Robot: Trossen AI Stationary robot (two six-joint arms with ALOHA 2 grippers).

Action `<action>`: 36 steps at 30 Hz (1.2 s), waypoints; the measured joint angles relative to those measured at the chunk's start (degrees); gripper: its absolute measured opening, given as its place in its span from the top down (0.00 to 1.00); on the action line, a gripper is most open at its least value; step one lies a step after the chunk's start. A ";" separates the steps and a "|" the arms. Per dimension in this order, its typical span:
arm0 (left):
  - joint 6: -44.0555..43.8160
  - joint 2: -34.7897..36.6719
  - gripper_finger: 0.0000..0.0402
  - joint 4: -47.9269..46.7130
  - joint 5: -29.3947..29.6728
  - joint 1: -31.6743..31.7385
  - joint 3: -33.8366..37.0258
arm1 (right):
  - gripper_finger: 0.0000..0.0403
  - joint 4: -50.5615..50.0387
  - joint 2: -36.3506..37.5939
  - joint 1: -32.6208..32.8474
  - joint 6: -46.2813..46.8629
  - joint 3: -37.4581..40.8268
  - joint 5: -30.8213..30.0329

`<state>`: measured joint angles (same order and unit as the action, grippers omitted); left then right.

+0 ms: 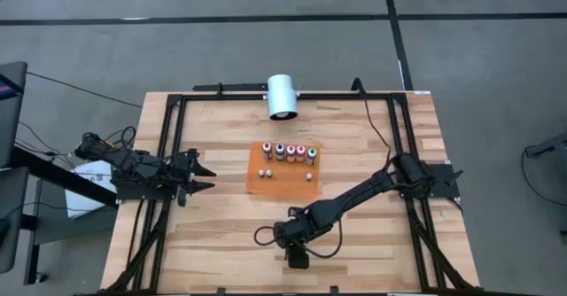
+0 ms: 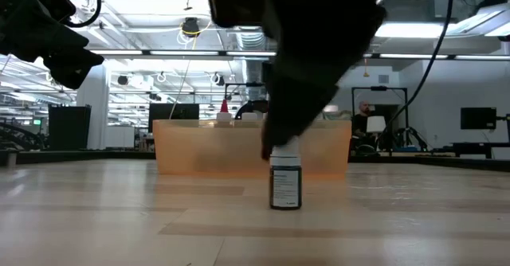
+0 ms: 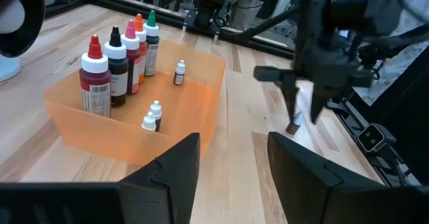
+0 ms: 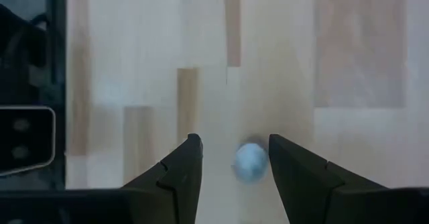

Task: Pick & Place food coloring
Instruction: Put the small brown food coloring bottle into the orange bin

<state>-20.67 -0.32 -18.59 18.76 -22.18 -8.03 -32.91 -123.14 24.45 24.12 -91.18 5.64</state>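
A small food coloring bottle with a pale cap stands upright on the bare counter near its front edge, well apart from the orange tray, and the right pincer hangs straight over it with its fingers spread to either side of the cap, not pinching it. The tray holds a row of five taller bottles (red, dark, pink, orange and green) plus three tiny pale-topped ones on its floor. The left pincer waits spread at the counter's left side.

Orange tray, white-capped dark bottle
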 joint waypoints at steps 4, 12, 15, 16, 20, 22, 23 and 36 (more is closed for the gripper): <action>-0.46 -0.01 0.58 -0.16 0.00 -0.01 0.00 | 0.59 -1.27 -1.35 -0.07 1.07 0.07 0.21; -1.64 -0.01 0.58 -1.65 -0.05 0.01 0.00 | 0.59 -1.29 -1.04 -0.20 1.37 -0.04 0.14; -1.64 -0.02 0.58 -1.62 -0.09 0.01 0.00 | 0.59 -1.33 -1.04 -0.15 1.38 -0.04 0.14; -1.64 0.00 0.58 -1.62 -0.07 0.01 0.00 | 0.59 -1.30 -1.04 -0.16 1.38 -0.04 0.14; -1.64 -0.01 0.58 -1.68 -0.09 0.01 0.00 | 0.59 -1.27 -1.04 -0.17 1.40 -0.04 0.14; -1.64 0.00 0.58 -1.70 -0.09 0.01 0.00 | 0.60 -1.20 -1.04 -0.17 1.40 -0.04 0.13; -1.64 0.00 0.58 -1.70 -0.10 0.01 0.00 | 0.60 -1.20 -1.04 -0.17 1.40 -0.04 0.12; -1.64 -0.01 0.58 -1.73 -0.09 0.01 0.00 | 0.76 -1.14 -1.04 -0.21 1.42 -0.04 0.20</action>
<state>-22.31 -0.33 -20.32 18.68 -22.17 -8.03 -34.04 -124.18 24.24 25.54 -91.22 5.84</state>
